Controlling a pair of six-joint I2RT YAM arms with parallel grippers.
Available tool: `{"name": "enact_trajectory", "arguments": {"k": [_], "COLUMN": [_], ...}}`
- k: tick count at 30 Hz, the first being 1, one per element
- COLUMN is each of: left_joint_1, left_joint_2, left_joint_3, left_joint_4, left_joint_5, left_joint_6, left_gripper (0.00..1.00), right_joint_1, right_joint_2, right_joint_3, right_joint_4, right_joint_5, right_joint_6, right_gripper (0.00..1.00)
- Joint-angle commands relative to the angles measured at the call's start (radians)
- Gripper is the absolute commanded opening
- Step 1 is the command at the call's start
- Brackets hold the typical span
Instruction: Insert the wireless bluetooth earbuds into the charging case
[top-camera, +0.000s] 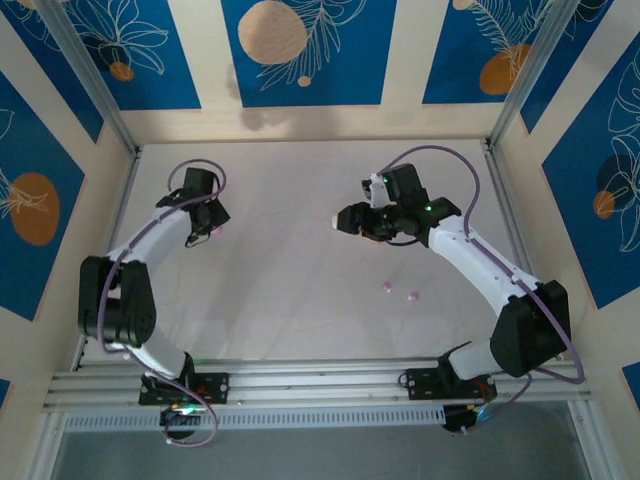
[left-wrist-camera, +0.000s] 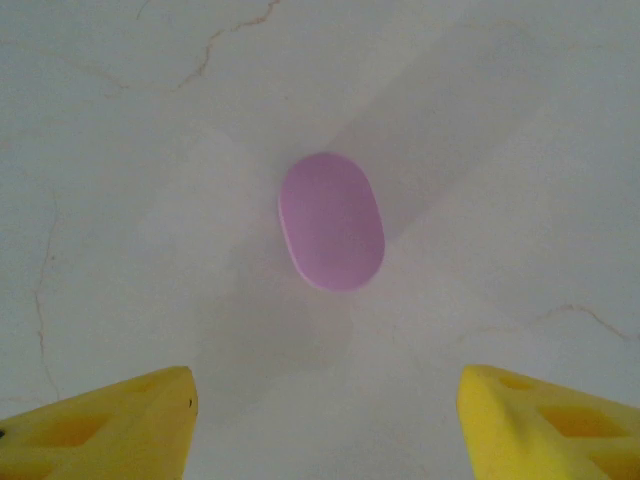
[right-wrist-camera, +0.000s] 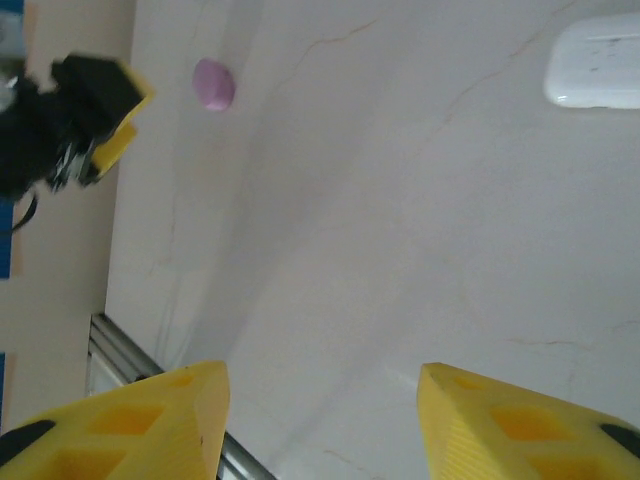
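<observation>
Left wrist view: hovering over a pale, hairline-cracked counter (left-wrist-camera: 150, 120) with the yellow wedge-shaped left fingers (left-wrist-camera: 110, 425) released and spread wide, grasping nothing. Looking down at an angle on a pink oval pebble-like charging case (left-wrist-camera: 332, 220), lying flat on the counter ahead of the fingertips, touching neither.

Right wrist view: holding the yellow right fingers (right-wrist-camera: 130, 425) released as well, gripping nothing, tilting over bare counter. Catching a white rounded case (right-wrist-camera: 595, 70) at the upper right edge, and the pink case far off beside the left fingers.

Top external view: showing two tiny pale pink plastic earbuds (top-camera: 387, 287) lying loose on the counter, just beside each other, near the right arm (top-camera: 480, 265), apart from both cases.
</observation>
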Motion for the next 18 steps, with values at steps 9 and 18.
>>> {"name": "enact_trajectory", "arguments": {"k": [9, 18], "left_joint_1": [0.029, 0.056], "left_joint_2": [0.220, 0.317], "left_joint_3": [0.157, 0.218], "left_joint_4": [-0.072, -0.084], "left_joint_5": [-0.008, -0.005], "left_joint_6": [-0.059, -0.078], "left_gripper": [0.70, 0.68], "right_joint_1": [0.094, 0.094], "right_joint_2": [-0.104, -0.080], "right_joint_3": [-0.054, -0.040], "right_joint_4": [0.102, 0.074], "right_joint_5": [-0.066, -0.042], "right_joint_6": [-0.098, -0.093], "right_gripper": [0.70, 0.71]}}
